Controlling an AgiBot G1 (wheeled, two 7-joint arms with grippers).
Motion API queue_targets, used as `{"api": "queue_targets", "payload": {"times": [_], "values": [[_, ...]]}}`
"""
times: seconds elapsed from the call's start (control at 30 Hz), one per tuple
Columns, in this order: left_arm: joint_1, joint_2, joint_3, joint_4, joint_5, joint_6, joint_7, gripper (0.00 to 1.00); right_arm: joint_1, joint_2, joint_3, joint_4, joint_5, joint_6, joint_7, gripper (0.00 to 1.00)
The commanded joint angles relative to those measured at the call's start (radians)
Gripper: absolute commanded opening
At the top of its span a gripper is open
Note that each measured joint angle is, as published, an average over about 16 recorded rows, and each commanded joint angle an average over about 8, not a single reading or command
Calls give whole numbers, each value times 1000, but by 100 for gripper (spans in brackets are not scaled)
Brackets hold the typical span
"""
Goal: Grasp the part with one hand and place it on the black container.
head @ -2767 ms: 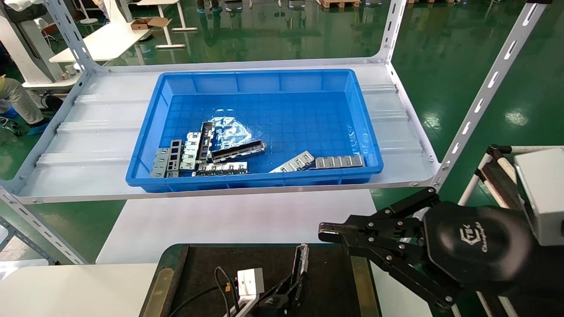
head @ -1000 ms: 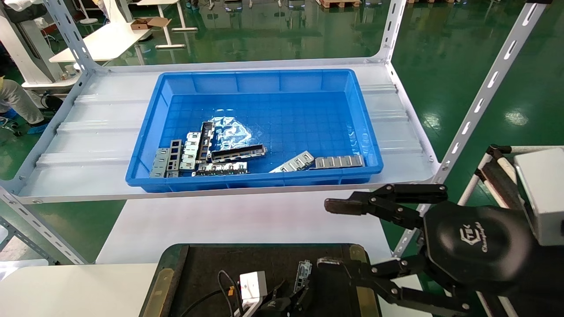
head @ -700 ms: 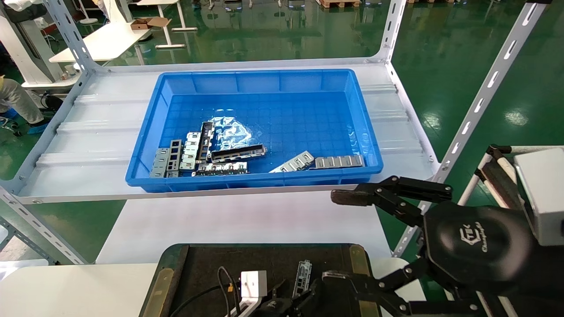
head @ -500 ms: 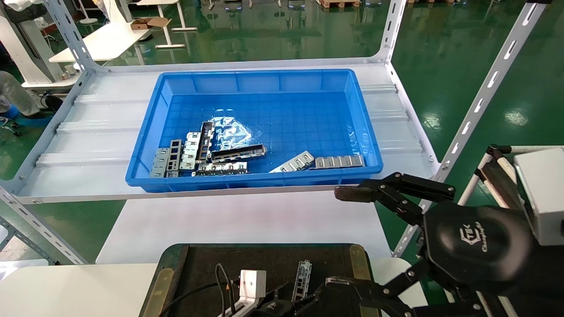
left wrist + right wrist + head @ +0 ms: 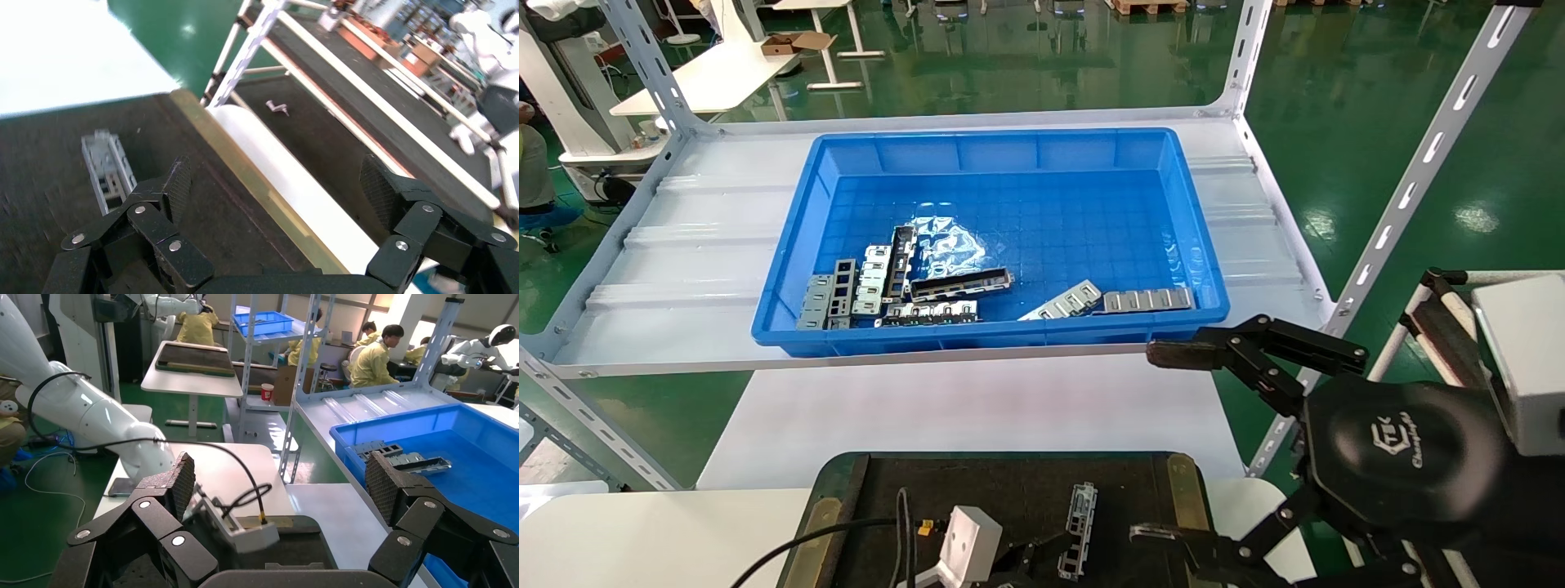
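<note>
The part [image 5: 1079, 521], a slim light-grey channel with cut-outs, lies flat on the black container [image 5: 977, 490] near its right brass strip [image 5: 1187, 498]. In the left wrist view the part [image 5: 109, 171] rests free on the dark floor, off to one side of my left gripper [image 5: 278, 190], which is open and holds nothing. In the head view my left gripper [image 5: 1034, 563] shows only at the bottom edge, just beside the part. My right gripper [image 5: 1156, 445] hangs wide open over the container's right end, empty; its fingers [image 5: 182, 478] stand far apart.
A blue bin [image 5: 1009, 155] with several metal pieces [image 5: 903, 286] sits on the white shelf [image 5: 682, 245] behind. Slotted shelf posts [image 5: 1410, 188] stand on the right. A white table [image 5: 960, 408] lies between shelf and container. The left arm's camera module [image 5: 232, 530] and cable cross the container.
The left gripper let go of the part, which went from tilted upright to lying flat, then drew back toward me. The right gripper went from shut to wide open.
</note>
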State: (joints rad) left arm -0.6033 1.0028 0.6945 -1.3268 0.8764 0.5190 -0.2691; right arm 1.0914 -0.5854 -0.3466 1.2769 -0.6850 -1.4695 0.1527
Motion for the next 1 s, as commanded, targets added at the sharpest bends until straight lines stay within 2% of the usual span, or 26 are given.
{"api": "queue_targets", "payload": {"times": [0.03,0.4,1.0], "values": [[3,-18,-24,-1,-9,55,42,100,0,0,0,0,0,0,0,100],[14,-138,-121,29,-62,314,257,100,0,0,0,0,0,0,0,100],[14,-298,-215,149,-140,623,465,100,0,0,-1,0,0,0,0,100]]}}
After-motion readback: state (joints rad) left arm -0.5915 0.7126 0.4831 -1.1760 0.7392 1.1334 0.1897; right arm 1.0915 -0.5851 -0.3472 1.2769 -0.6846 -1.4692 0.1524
